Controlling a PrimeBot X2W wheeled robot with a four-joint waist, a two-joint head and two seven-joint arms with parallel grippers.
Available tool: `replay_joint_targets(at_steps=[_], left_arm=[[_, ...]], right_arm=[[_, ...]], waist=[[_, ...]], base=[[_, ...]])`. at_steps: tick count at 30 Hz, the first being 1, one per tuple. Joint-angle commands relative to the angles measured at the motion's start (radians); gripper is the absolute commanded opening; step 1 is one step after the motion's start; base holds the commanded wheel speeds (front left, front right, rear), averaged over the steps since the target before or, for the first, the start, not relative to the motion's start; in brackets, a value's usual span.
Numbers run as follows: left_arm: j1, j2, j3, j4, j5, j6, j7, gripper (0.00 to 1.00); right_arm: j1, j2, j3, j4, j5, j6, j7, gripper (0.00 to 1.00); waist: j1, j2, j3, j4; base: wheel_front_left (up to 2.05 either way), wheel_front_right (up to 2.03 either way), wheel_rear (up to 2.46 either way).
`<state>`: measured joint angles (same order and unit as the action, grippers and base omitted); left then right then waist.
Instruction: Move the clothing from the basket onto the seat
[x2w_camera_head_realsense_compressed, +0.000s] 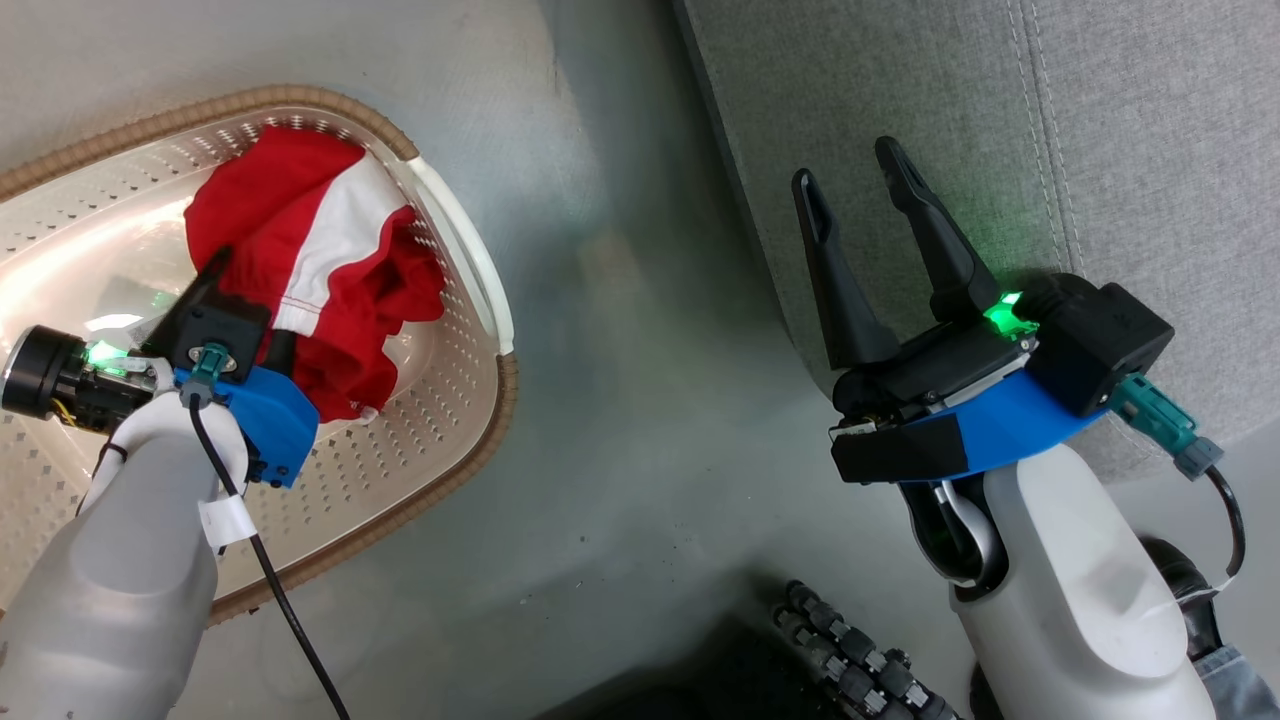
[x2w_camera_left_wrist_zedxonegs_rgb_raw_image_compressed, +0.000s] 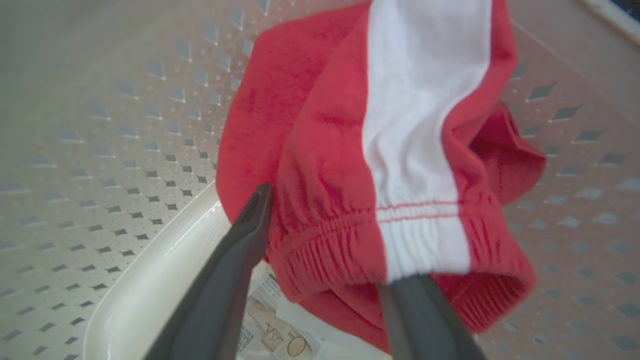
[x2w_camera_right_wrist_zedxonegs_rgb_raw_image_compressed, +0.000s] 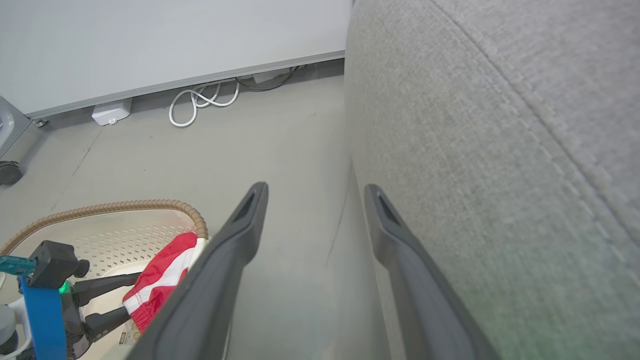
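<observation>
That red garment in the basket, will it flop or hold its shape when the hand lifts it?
Probably floppy: the red garment lies crumpled in folds. Likely light, being thin fabric. Its gathered elastic band, between the fingers of the left hand, may give some grip.

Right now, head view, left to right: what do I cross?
clothing → basket rim → bare floor → right gripper; seat overlaps that gripper, so it is left out.

Two end effectors — left end effector (x2w_camera_head_realsense_compressed: 250, 300), right end effector (x2w_camera_head_realsense_compressed: 848, 165) — one basket (x2w_camera_head_realsense_compressed: 400, 470), one seat (x2w_camera_head_realsense_compressed: 1150, 150), one heap of clothing (x2w_camera_head_realsense_compressed: 330, 230).
</observation>
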<state>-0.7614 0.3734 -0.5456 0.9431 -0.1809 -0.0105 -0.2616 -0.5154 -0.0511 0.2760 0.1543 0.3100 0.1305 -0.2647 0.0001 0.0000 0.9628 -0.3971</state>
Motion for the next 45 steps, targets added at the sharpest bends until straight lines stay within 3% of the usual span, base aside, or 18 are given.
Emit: replay_joint_targets(at_steps=[1, 23, 45], left_arm=[[-0.002, 0.001, -0.001, 0.006, -0.004, -0.005, -0.005, 0.00], [0.040, -0.063, 0.002, 0.047, -0.039, -0.011, -0.005, 0.00], [0.270, -0.217, 0.039, -0.023, -0.085, -0.048, -0.005, 0.00]], right_arm=[[-0.014, 0.001, -0.002, 0.009, 0.010, 0.000, 0.001, 1.00], [0.016, 0.001, -0.002, 0.034, -0.038, 0.000, 0.000, 1.00], [0.134, 0.001, -0.050, 0.138, -0.120, 0.000, 0.004, 1.00]], waist=[[-0.0001, 0.0000, -0.001, -0.001], [-0.0001, 0.0000, -0.110, 0.023], [-0.0001, 0.0000, -0.558, 0.178]], base=[[0.00, 0.00, 0.00], [0.00, 0.00, 0.00], [0.00, 0.00, 0.00]])
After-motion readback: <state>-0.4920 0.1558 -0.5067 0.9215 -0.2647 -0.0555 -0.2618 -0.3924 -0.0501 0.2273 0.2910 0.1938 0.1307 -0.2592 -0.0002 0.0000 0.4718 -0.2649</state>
